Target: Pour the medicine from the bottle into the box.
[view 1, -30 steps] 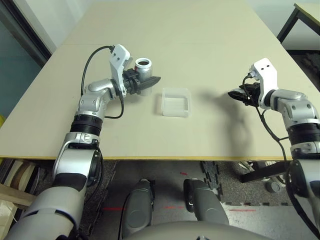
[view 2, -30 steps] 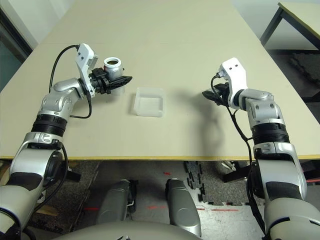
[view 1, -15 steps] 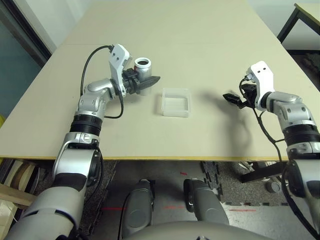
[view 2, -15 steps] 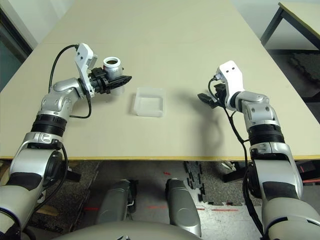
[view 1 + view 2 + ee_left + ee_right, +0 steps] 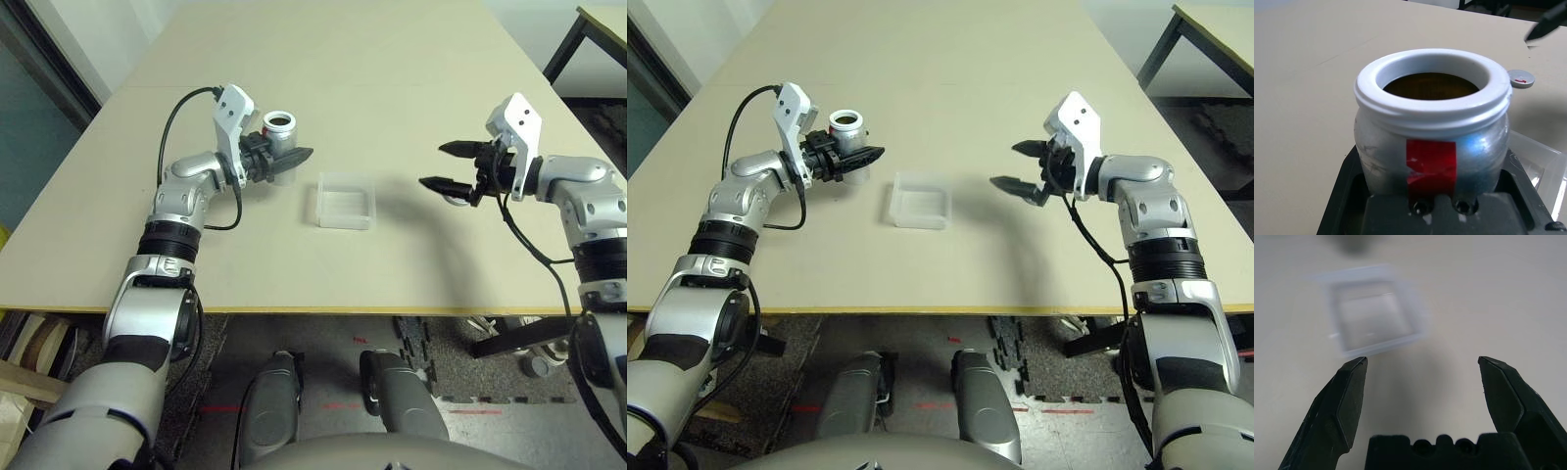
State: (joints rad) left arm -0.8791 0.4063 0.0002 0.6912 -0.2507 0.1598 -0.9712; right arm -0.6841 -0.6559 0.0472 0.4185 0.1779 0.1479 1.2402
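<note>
Left tool (image 5: pixel 277 164) is pinching the bottle (image 5: pixel 280 133), upright, cap off, mouth open to the ceiling. Wrist view shows a dark brownish interior; can't make out the medicine itself.

Box (image 5: pixel 344 200) sits flat on the surface (image 5: pixel 392 78), just beside the bottle at its 4 o'clock, apart from it. Looks empty, nothing poured yet.

Small grey cap disc (image 5: pixel 1521 78) lies on the surface beyond the box in the left wrist view.

Right tool (image 5: pixel 453 166) hangs above the surface at the box's 3 o'clock, well apart, fingers spread wide, holding nothing, pointing toward the box.

Status, my read: uncapping done, pour not started. Left: carry the bottle over the box, tip the mouth down at it, confirm the pill lands inside.
</note>
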